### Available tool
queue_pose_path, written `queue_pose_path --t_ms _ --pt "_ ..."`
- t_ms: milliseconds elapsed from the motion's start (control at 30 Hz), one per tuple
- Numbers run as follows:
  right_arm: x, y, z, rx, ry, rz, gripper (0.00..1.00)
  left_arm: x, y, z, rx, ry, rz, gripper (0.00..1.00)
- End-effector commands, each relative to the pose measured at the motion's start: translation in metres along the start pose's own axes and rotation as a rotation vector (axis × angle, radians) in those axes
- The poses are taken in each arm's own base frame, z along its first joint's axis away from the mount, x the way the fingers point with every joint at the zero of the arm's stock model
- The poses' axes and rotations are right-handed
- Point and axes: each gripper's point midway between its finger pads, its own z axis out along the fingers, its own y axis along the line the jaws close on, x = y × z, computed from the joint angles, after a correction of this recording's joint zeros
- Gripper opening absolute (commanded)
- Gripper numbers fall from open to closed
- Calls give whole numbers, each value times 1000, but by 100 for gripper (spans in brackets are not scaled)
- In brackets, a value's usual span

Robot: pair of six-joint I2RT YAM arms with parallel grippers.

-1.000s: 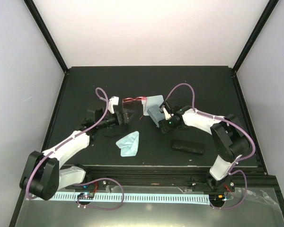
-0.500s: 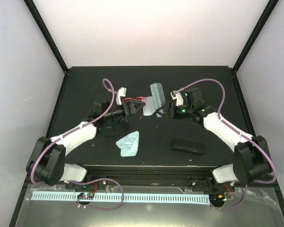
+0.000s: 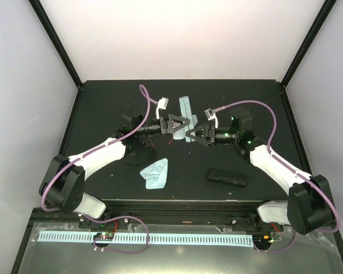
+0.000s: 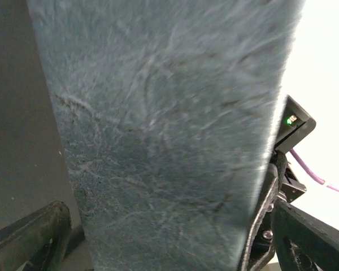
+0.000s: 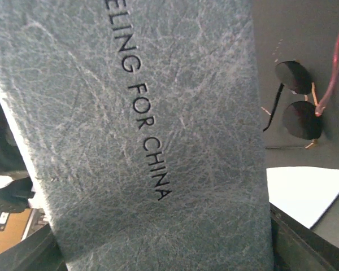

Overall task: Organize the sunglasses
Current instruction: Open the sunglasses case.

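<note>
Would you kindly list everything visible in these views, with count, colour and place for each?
pale blue case: one, blue-grey, raised at table centre between both grippers
black case: one, black, lying front right on the table
cleaning cloths: two, light blue, one front, left of centre, one at table centre beneath the raised case
dark-lensed sunglasses: one pair, black, on the table in the right wrist view
red wire frame: one arm showing, red, crossing the dark-lensed sunglasses
table: one, black
left gripper: one, black, against the pale blue case, grip unclear
right gripper: one, black, shut on the pale blue case
</note>
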Motion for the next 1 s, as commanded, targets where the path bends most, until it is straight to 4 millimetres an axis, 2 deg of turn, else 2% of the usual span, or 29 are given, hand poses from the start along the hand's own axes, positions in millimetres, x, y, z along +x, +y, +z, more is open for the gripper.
queue_pose_path --t_ms 0,133,200,400,667,967 --pt "0 38 -9 -117 4 -60 58 -5 -28 9 83 14 37 93" --pt "2 50 -14 -148 -4 -62 57 -3 -32 7 88 9 34 85" --pt "2 57 -16 -157 -8 -68 57 -2 -33 7 90 14 35 76" --pt "-8 79 -32 -207 -77 -60 55 1 -34 3 84 9 50 66" --pt "-24 107 -55 -270 -184 -9 54 -3 -45 -5 97 -6 103 61" --pt "-41 120 -79 -263 -363 37 39 -4 -58 -11 110 -11 173 62"
